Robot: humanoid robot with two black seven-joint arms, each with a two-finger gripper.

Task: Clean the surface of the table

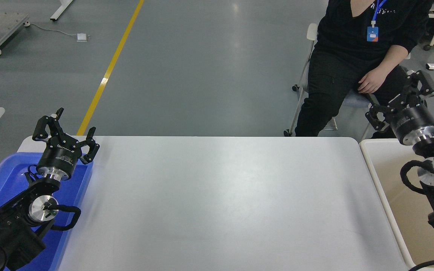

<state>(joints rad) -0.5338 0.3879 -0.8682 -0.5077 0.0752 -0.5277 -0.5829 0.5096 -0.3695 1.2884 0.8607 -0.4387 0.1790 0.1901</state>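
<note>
The white table surface (224, 203) fills the middle of the view and nothing lies on it. My left gripper (66, 131) is open and empty, parked over the blue tray at the table's far left corner. My right gripper (401, 96) is open and empty, held above the far rim of the beige bin at the right, past the table's right end.
A blue plastic tray (2, 177) sits at the left edge under my left arm. A beige rimmed bin (390, 195) stands against the table's right end. A person in black (356, 56) sits on a chair beyond the far right corner, close to my right gripper.
</note>
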